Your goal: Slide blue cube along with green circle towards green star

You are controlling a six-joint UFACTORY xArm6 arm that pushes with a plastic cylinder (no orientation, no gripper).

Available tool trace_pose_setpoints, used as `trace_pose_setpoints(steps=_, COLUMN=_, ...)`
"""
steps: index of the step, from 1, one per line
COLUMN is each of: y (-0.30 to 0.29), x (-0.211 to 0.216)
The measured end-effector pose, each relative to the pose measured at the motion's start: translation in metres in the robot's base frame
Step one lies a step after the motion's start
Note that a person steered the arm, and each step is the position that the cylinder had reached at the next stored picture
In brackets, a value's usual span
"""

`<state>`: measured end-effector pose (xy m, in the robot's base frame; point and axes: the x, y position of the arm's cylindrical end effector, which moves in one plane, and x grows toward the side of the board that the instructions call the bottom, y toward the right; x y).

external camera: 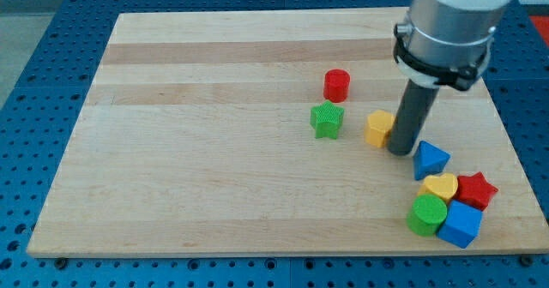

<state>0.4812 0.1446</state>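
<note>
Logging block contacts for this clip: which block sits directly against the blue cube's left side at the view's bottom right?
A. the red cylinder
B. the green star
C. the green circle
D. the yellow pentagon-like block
C: the green circle lies touching the blue cube on its left, while my tip stands farther up, beside the yellow block, away from both.

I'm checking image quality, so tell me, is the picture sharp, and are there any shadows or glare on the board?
Camera view: evenly lit and sharp across the wooden board; only soft, short shadows under the blocks, such as the green star and blue cube; no strong glare; my tip is crisp beside the yellow block; the arm's grey housing is cropped at the view's top.
</note>
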Motion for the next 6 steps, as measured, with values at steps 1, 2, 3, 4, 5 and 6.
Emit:
trace_pose_setpoints(steps=1, y=-0.014, x=-0.038)
trace_pose_setpoints(steps=2, y=-0.026, x=-0.063)
trace_pose_setpoints(steps=3, y=-0.007, x=-0.048)
trace_pose_setpoints(steps=4, y=0.084, x=-0.016)
trace_pose_setpoints(steps=5, y=0.169, x=0.001)
trace_pose_setpoints(steps=6, y=0.183, x=0.073)
